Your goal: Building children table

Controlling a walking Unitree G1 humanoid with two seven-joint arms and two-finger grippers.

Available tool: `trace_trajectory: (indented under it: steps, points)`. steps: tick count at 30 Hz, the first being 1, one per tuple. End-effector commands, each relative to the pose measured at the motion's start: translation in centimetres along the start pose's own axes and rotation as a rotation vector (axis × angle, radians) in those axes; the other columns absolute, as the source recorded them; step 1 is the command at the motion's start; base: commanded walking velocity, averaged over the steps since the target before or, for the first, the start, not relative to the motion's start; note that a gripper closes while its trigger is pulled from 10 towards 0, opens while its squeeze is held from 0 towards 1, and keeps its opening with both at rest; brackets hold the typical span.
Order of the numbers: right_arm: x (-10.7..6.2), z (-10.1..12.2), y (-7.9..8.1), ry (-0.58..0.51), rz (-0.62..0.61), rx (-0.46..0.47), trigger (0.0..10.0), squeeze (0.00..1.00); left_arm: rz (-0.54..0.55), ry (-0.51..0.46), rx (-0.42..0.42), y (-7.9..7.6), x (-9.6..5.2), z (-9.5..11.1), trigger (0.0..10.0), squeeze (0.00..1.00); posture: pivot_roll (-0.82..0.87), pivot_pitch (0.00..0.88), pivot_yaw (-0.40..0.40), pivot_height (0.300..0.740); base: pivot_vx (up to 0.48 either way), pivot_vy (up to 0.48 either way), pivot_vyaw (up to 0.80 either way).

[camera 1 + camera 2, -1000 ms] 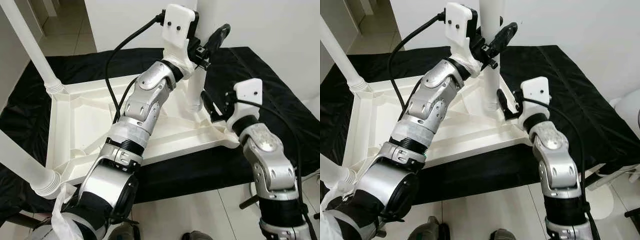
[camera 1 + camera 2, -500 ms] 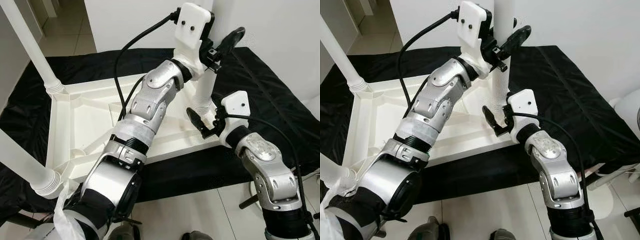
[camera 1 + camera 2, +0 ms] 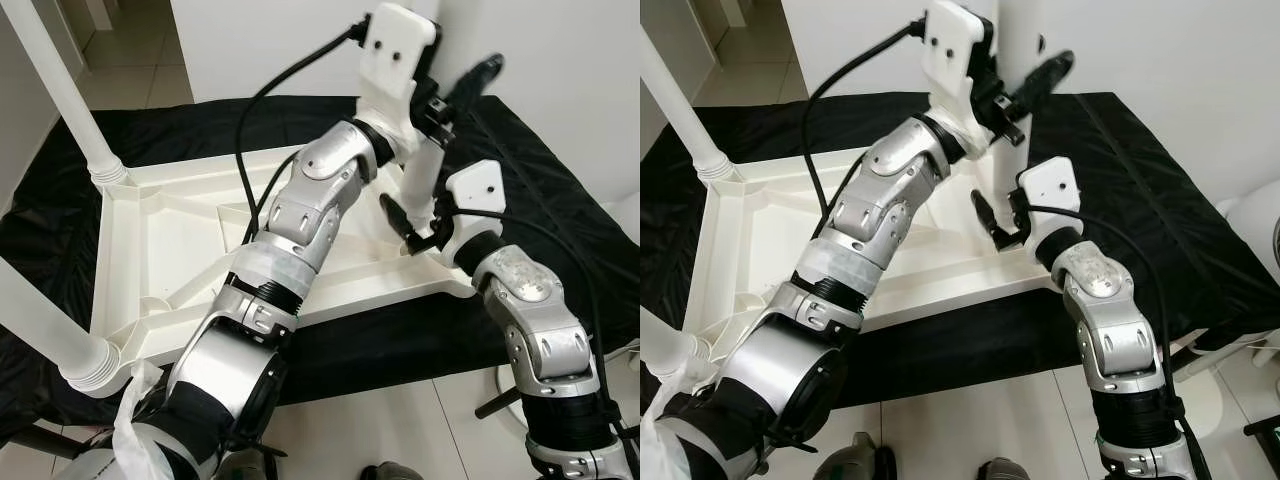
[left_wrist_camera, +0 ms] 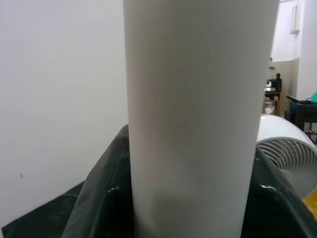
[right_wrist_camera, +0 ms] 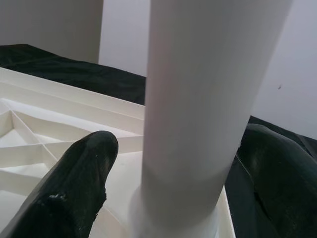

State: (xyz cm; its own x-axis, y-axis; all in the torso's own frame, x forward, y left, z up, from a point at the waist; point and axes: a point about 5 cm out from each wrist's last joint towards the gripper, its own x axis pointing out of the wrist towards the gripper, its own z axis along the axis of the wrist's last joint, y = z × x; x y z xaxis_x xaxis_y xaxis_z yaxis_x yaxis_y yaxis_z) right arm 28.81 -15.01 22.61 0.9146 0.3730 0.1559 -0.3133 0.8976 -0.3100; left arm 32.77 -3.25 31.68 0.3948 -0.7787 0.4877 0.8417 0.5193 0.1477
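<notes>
The white children's table top [image 3: 160,240] lies upside down on a black-covered surface. Two white legs [image 3: 60,90] [image 3: 40,330] stand in its left corners. A third white leg [image 3: 422,180] leans at the near right corner. My left gripper [image 3: 447,95] is shut on this leg high up, and in the left wrist view the leg [image 4: 193,124] stands between the dark fingers. My right gripper [image 3: 414,226] is open around the leg's lower end, just above the corner socket. Its fingers [image 5: 74,193] stand apart from the leg [image 5: 198,99] on either side.
The black cloth [image 3: 540,170] extends well to the right of the table top. White walls stand close behind the work. Tiled floor [image 3: 400,420] lies in front by my body, and a white fan [image 4: 290,156] stands beyond the cloth.
My right gripper shifted a little and straddles the leg's lower end. The left gripper carried the leg a little to the right, and the leg now leans.
</notes>
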Motion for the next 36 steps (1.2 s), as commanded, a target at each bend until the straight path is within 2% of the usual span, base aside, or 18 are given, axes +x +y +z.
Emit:
trace_trajectory:
  steps: [1, 14, 25, 26, 27, 28, 30, 33, 35, 36]
  points:
    - [0.0, 0.1, -0.4, -0.014, -0.029, -0.003, 10.0, 0.0, -0.015, -0.003, 0.008, -0.2, -0.1, 0.2, 10.0, 0.0, 0.02, 0.007, -0.016, 0.74, 0.0, 0.0, 0.0]
    - [1.1, -0.4, -0.3, -0.028, -0.031, -0.018, 10.0, 0.0, -0.027, -0.008, -0.024, -0.6, 0.0, 0.5, 10.0, 0.0, 0.03, 0.0, -0.015, 0.74, 0.0, 0.0, 0.0]
    - [2.7, -1.0, 0.1, -0.059, -0.022, 0.014, 10.0, 0.0, -0.035, -0.017, -0.041, -1.1, 0.1, 0.7, 10.0, 0.0, 0.03, 0.0, -0.021, 0.74, 0.0, 0.0, 0.0]
    - [2.8, -1.0, 0.2, -0.064, -0.019, 0.016, 9.4, 0.0, -0.036, -0.017, -0.042, -1.1, 0.1, 0.7, 10.0, 0.0, 0.03, 0.0, -0.021, 0.74, 0.0, 0.0, 0.0]
    - [2.9, -1.0, 0.2, -0.067, -0.017, 0.017, 9.4, 0.0, -0.036, -0.017, -0.042, -1.1, 0.1, 0.7, 10.0, 0.0, 0.04, 0.0, -0.025, 0.74, 0.0, 0.0, 0.0]
    - [3.0, -0.9, 0.3, -0.071, -0.014, 0.018, 8.9, 0.0, -0.035, -0.018, -0.043, -1.1, 0.1, 0.7, 10.0, 0.0, 0.04, 0.0, -0.026, 0.74, 0.0, 0.0, 0.0]
    - [3.0, -0.9, 0.3, -0.071, -0.014, 0.018, 8.9, 0.0, -0.035, -0.018, -0.043, -1.1, 0.1, 0.7, 10.0, 0.0, 0.04, 0.0, -0.026, 0.74, 0.0, 0.0, 0.0]
    - [3.0, -0.8, 0.4, -0.082, -0.009, 0.015, 9.5, 0.0, -0.035, -0.017, -0.044, -1.2, 0.1, 0.7, 10.0, 0.0, 0.03, 0.0, -0.026, 0.74, 0.0, 0.0, 0.0]
    - [3.0, -0.4, 0.5, -0.105, -0.003, 0.011, 7.4, 0.0, -0.035, -0.017, -0.045, -1.2, 0.2, 0.7, 10.0, 0.0, 0.03, 0.0, -0.027, 0.74, 0.0, 0.0, 0.0]
    - [3.0, -0.4, 0.5, -0.105, -0.003, 0.011, 7.4, 0.0, -0.035, -0.017, -0.045, -1.2, 0.2, 0.7, 10.0, 0.0, 0.03, 0.0, -0.027, 0.74, 0.0, 0.0, 0.0]
